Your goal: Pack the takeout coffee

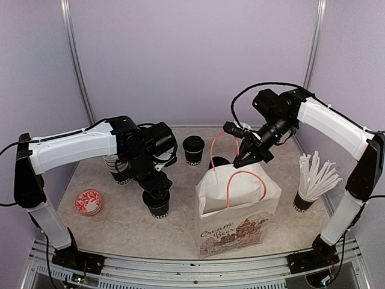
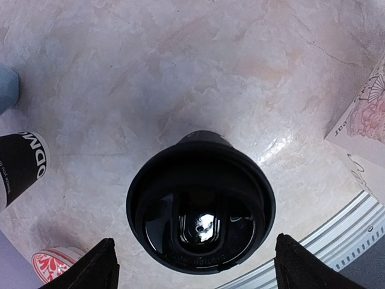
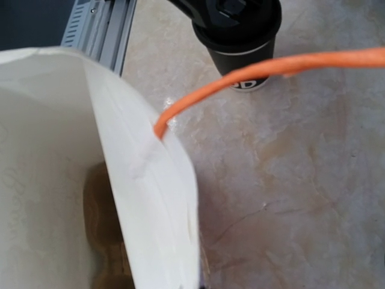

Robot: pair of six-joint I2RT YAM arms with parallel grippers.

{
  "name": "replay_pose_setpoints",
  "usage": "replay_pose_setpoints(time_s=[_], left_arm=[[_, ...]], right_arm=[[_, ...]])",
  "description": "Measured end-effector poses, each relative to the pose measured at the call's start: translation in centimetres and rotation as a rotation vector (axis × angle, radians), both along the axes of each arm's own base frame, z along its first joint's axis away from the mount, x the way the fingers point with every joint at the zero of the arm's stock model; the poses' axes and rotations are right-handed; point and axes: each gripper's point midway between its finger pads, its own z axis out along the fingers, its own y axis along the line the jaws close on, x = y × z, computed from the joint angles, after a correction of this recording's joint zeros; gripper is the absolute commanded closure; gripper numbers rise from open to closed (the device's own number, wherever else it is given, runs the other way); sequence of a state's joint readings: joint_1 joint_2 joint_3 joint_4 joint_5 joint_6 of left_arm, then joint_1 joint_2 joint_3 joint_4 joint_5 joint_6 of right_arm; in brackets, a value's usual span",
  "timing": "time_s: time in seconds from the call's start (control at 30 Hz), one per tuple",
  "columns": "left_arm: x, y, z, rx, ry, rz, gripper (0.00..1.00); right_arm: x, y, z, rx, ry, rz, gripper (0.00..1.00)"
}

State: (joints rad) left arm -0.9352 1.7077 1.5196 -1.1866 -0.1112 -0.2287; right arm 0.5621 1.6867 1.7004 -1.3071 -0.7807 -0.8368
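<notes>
Black paper, black lid: near cup [image 1: 157,208] upright on the table [image 1: 120,232], straight below the left gripper [image 1: 155,188]. From the left wrist, centred between the two fingers [image 2: 99,268], one at each side of the lid, spread wide, a gap on both sides, no contact to be seen. Released, grasping nothing.

Far cup [image 1: 194,150] upright as well, further back, just left of the top of the bag [image 1: 237,211], well apart from the left gripper.

Right gripper [image 1: 248,158] clenched, hanging at the rear rim of the bag, near an orange handle [image 3: 271,65]; cannot tell whether paper is pinched. Bag upright, mouth open upward.

Edges: rail [image 1: 180,265] along the near side, close in front of near cup and bag. Stack [image 1: 118,171] of cups just behind the left gripper, partly hidden by the arm. Red-patterned dish [image 1: 89,202] to the left, apart from near cup. Straws [image 1: 316,174] in a black holder right of the bag, not touching it.

Open room: bare table between near cup and bag, more between dish and near cup; bag mouth overhung only at the back, by the right gripper
</notes>
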Motion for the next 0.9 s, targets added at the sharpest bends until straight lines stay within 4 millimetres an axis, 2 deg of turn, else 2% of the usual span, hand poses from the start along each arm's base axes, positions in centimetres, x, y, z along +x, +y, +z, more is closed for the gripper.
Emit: replay_pose_setpoints(time_s=[0.5,0.9], left_arm=[[-0.5,0.3,-0.4,0.007,0.014,0.001,0.15],[-0.4,0.1,-2.2,0.049,0.048,-0.009,0.21]], right_arm=[[-0.2,0.3,-0.5,-0.003,0.008,0.001,1.00],[-0.2,0.2,-0.8,-0.003,0.004,0.000,1.00]])
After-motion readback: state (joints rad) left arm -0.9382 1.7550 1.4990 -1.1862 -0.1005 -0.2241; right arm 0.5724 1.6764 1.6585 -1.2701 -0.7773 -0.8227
